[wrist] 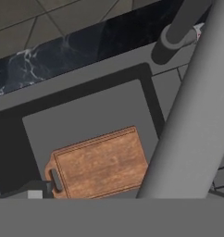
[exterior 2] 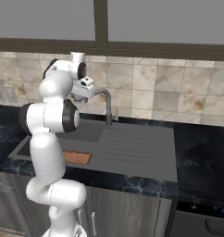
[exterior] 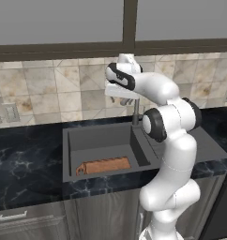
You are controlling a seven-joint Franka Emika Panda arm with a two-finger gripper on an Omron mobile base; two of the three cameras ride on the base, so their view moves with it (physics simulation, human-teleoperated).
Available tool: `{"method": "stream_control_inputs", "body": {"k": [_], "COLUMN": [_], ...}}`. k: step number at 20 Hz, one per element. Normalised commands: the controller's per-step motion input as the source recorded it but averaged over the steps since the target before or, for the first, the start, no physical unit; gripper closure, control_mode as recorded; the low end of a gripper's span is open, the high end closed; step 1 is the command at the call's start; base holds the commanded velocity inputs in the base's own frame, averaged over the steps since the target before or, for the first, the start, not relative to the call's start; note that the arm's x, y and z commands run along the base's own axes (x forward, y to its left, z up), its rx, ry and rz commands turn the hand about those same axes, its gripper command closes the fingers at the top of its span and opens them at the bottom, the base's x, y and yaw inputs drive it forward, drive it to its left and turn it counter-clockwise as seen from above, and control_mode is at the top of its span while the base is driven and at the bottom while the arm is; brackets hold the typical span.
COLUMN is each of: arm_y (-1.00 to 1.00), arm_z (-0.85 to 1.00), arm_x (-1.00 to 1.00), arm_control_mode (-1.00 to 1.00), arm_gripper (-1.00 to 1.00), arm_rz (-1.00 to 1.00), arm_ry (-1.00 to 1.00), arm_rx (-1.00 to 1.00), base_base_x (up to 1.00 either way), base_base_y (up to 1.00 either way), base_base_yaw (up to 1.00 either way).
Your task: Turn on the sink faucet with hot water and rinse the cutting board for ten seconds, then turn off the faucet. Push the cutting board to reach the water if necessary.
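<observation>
The cutting board (exterior: 103,165), reddish-brown wood with a loop handle at its left end, lies flat on the floor of the sink (exterior: 87,136) near the front wall. It also shows as cutting board (wrist: 97,164) and cutting board (exterior 2: 77,157). The sink faucet (exterior 2: 107,105) rises behind the basin's right side. My gripper (exterior: 126,100) hangs high over the basin beside the spout's end, gripper (exterior 2: 86,95). The spout (wrist: 192,115) crosses close by on the right. One fingertip (wrist: 30,189) shows far to the left, so the jaws stand apart and empty. Water is out of view.
A ribbed drainboard (exterior 2: 132,148) lies right of the basin, set in black marble counter (exterior: 26,164). A tiled wall (exterior: 40,93) with outlets stands behind. My own arm (exterior: 174,140) rises in front of the sink's right part.
</observation>
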Motion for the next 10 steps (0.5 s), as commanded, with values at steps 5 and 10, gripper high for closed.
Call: {"method": "stream_control_inputs", "body": {"k": [5,10], "arm_y": [-0.01,-0.03], "arm_z": [0.05,0.22], "arm_x": [0.00,-0.01], "arm_control_mode": [-1.00,-1.00], "arm_gripper": [-1.00,-1.00], "arm_rz": [0.00,0.00], "arm_ry": [0.00,0.00], "arm_rx": [0.00,0.00], "base_base_x": [0.00,0.00], "base_base_y": [0.00,0.00], "base_base_yaw": [0.00,0.00]}}
